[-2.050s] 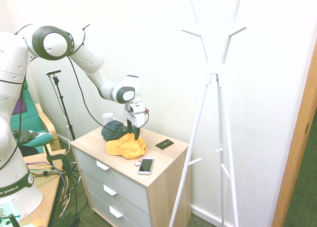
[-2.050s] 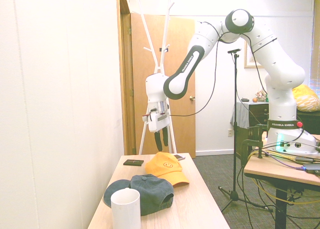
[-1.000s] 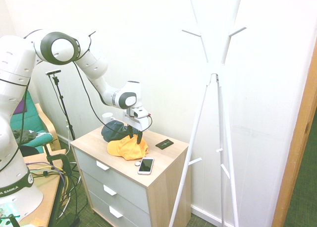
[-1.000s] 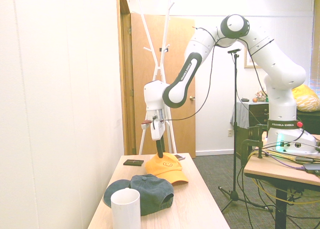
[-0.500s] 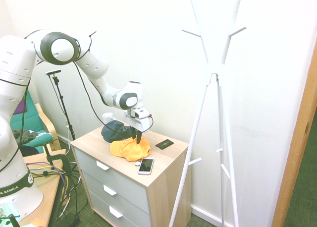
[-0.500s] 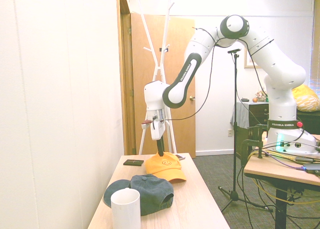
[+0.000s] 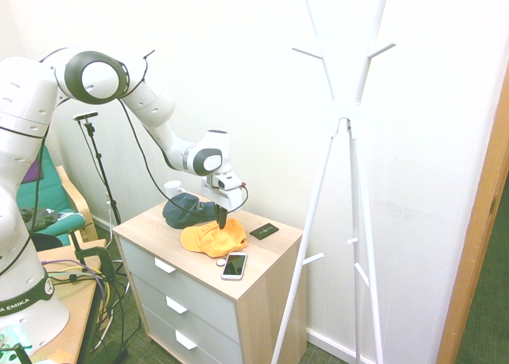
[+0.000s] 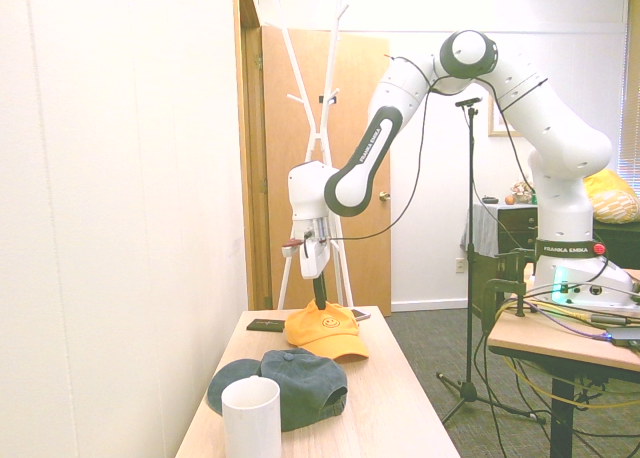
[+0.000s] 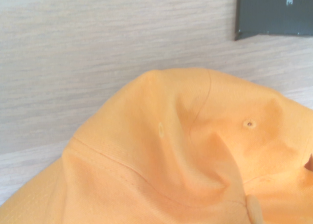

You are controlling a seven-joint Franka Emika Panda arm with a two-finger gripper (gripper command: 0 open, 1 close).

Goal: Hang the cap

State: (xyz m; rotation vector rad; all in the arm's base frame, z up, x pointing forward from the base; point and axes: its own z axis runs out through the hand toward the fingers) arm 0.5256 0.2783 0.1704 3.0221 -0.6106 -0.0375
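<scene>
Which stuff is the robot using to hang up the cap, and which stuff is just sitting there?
For the job:
- yellow cap
- hand, closed on the cap's top
- coat stand

Just lying about:
- dark cap
- white mug
- phone
- black card
- dresser

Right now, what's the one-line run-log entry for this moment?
phase: grasping | gripper: shut on orange cap, pointing down | cap: on dresser top, not lifted | coat rack: bare | navy cap: untouched
</scene>
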